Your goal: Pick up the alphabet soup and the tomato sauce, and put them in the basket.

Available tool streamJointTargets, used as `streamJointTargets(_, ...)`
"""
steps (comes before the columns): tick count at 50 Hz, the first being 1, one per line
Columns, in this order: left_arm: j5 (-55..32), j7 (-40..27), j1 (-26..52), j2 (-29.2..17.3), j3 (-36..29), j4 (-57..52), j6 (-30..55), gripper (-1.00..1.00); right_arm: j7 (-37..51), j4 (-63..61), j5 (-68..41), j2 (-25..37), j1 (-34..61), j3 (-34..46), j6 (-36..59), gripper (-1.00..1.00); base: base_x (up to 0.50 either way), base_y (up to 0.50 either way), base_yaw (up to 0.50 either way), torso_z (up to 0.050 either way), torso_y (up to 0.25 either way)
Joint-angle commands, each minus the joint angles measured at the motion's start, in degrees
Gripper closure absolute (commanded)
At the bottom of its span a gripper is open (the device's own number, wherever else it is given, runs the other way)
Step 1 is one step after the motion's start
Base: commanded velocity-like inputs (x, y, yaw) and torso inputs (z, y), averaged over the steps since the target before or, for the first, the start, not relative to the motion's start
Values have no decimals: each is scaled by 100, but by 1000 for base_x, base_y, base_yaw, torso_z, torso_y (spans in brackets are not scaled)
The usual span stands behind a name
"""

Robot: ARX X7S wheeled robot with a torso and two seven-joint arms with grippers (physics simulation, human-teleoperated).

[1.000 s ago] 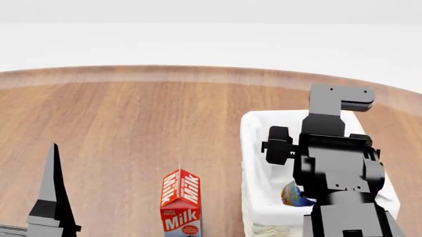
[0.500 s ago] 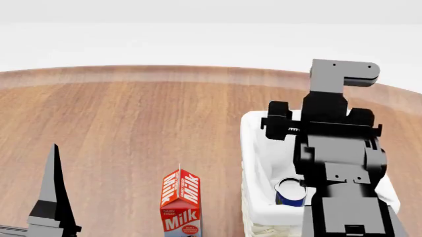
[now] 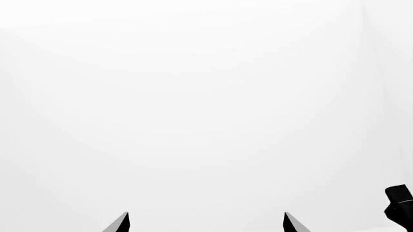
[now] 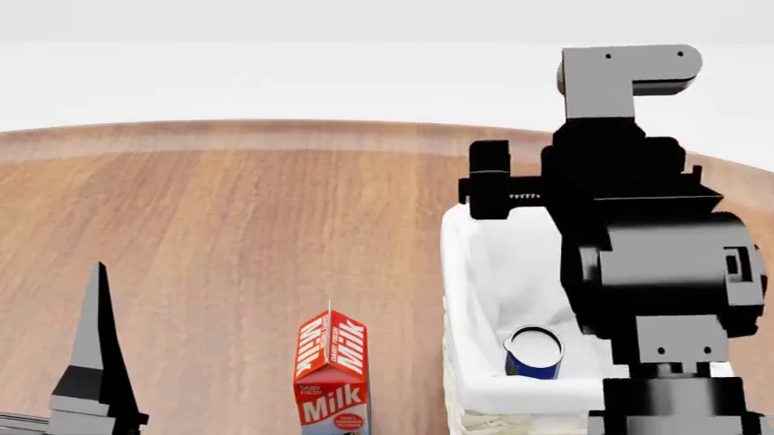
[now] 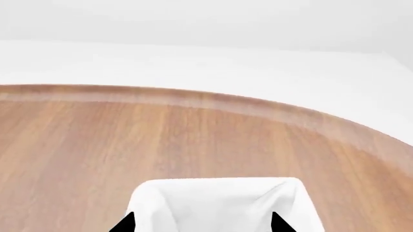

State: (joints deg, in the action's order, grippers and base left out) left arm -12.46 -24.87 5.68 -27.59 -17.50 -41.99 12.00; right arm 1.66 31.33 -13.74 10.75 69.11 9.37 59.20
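While the right arm [image 4: 641, 236] fills the right third of the head view as a tall black mass, its gripper itself cannot be made out there; the right wrist view shows only two black fingertips [image 5: 125, 223] at the lower edge, set well apart with nothing between them, so the right gripper [image 5: 201, 224] stands open and empty. Behind those tips, at the bottom centre of that frame, lies the far end of the basket [image 5: 219, 191], its white cloth liner folded over the rim, resting on the wooden table [image 5: 96, 140]. At the lower right of the head view, the basket [image 4: 466, 299] is partly covered by the arm, and the alphabet soup [image 4: 534, 353] stands upright inside it near the lower end, pale round top facing up and a strip of blue label showing below. No tomato sauce can is visible in any view. Just left of the basket, at the bottom centre, stands a red and white milk carton [image 4: 332, 376], apart from the wicker. At the lower left corner a dark pointed finger of the left gripper [image 4: 94, 353] rises over the table; the left wrist view shows two tips [image 3: 119, 223] far apart against plain white, so that gripper is spread open and holds nothing.
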Motion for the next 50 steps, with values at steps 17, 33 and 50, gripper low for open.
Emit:
streamJointTargets(17, -2, -22, 52, -19, -58, -33, 67, -100, -984, -4326, -1259, 949, -882, 606, 2774, -100, 0, 0, 0, 0, 0)
streamJointTargets(33, -4, -47, 88, -23, -84, -62, 116, -100, 391, -5234, -4146, 1831, -1288, 633, 3051, -100, 0, 0, 0, 0, 0)
streamJointTargets(50, 20, -61, 60, -34, -115, -30, 61, -100, 1159, -5711, -5734, 2485, -1468, 1027, 2864, -100, 0, 0, 0, 0, 0)
